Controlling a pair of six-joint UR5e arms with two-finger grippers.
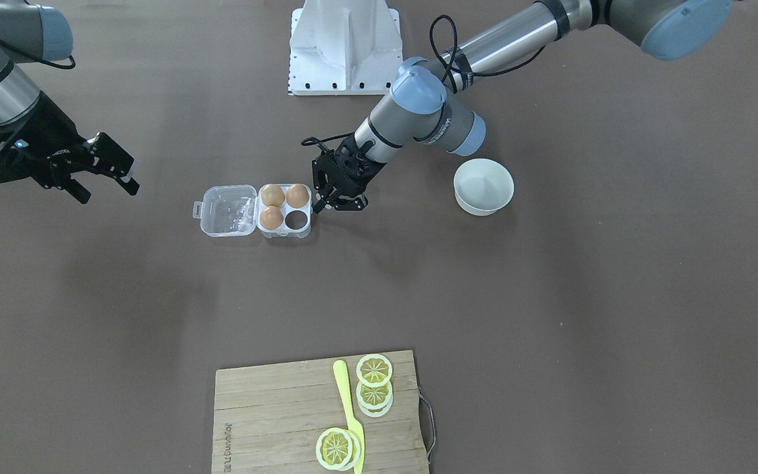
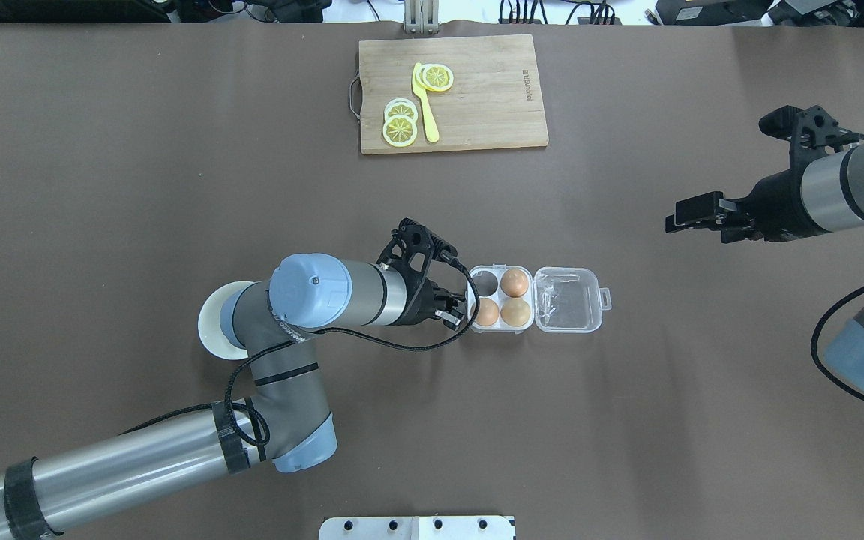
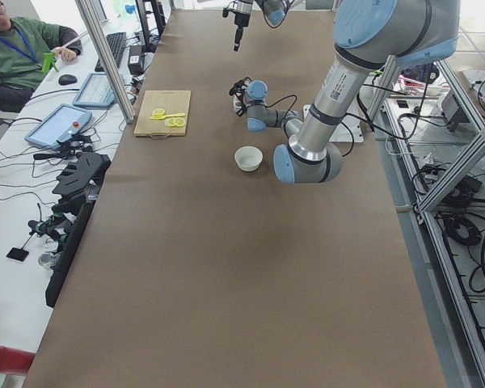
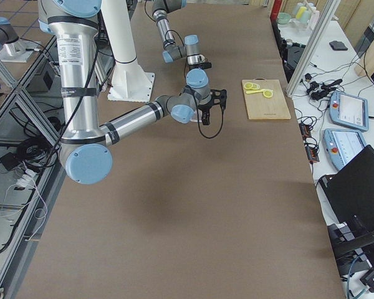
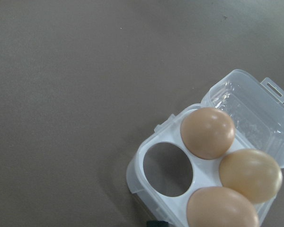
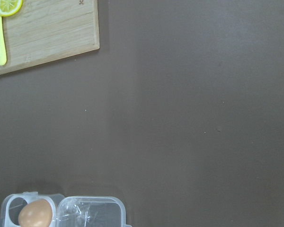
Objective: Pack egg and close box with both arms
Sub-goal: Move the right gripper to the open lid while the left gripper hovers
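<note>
The clear box [image 1: 287, 232] lies mid-table with its lid [image 1: 227, 210] folded open flat. Three brown eggs fill three cells; I cannot tell which is the task's egg [image 1: 297, 195]. One cell [image 1: 297, 219] is bare. In the left wrist view the eggs [image 5: 207, 132] and the bare cell [image 5: 168, 169] sit low and right. My left gripper [image 1: 336, 205] hovers beside the box's hinge-free end, open and holding nothing. My right gripper [image 1: 108, 192] hangs open well off to the lid side, apart from the box [image 2: 477, 298].
A white bowl [image 1: 483, 187] stands under the left arm's elbow. A wooden cutting board [image 1: 274, 408] with lemon slices and a yellow knife lies at the far edge from the robot. The white pedestal base [image 1: 345, 46] is behind the box.
</note>
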